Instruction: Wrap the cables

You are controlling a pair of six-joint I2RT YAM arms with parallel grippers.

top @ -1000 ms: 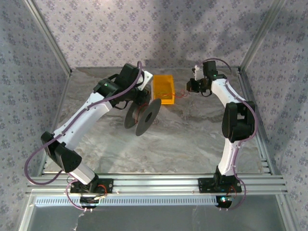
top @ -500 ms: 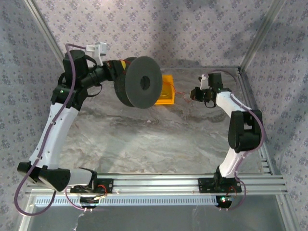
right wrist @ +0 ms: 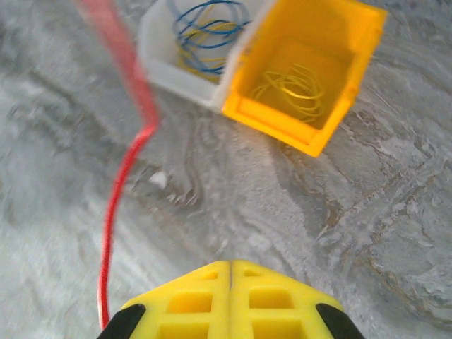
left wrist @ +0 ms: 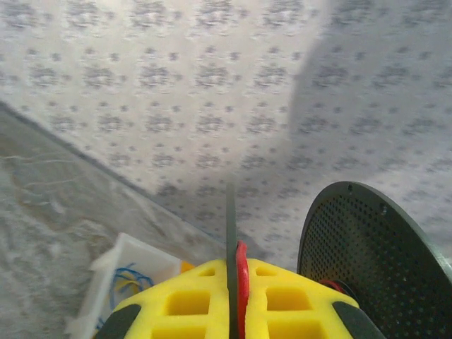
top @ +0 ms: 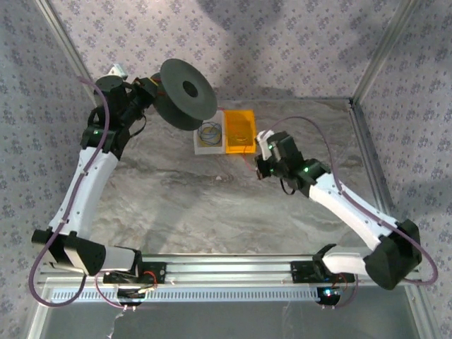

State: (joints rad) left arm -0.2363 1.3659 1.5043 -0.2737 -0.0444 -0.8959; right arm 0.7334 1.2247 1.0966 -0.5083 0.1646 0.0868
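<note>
1. Gripping the spool (top: 185, 95), the left gripper (top: 154, 90) is held high at the back left, in front of the wall (top: 282, 42) and well above the table (top: 212, 205).
2. From the left wrist, its yellow fingers (left wrist: 191, 296) are clamped on one spool flange, which shows edge-on as a dark line in the seam. The other flange, black and perforated, stands just to the right.
3. A red strip sits in that seam against the flange. I cannot tell whether it is cable.
4. The right gripper (top: 263, 147) hangs well above the table, near the front right corner of the yellow bin (top: 240, 111). Its jaws are fully closed, and the two yellow fingers meet in a thin seam.
5. From the right wrist, the cable (right wrist: 123, 176) is a thin red line. It enters blurred at the upper left and bends over the table just in front of the white bin (right wrist: 159, 56). From there it runs down to the left edge of the closed fingers. I cannot tell whether it is pinched there or only passes beside them.
6. The two bins stand side by side and touching at the back centre of the table, the white one on the left.
7. The white bin holds blue loops (right wrist: 205, 21) with some yellow wire. The yellow bin holds yellow loops (right wrist: 293, 85).
</note>
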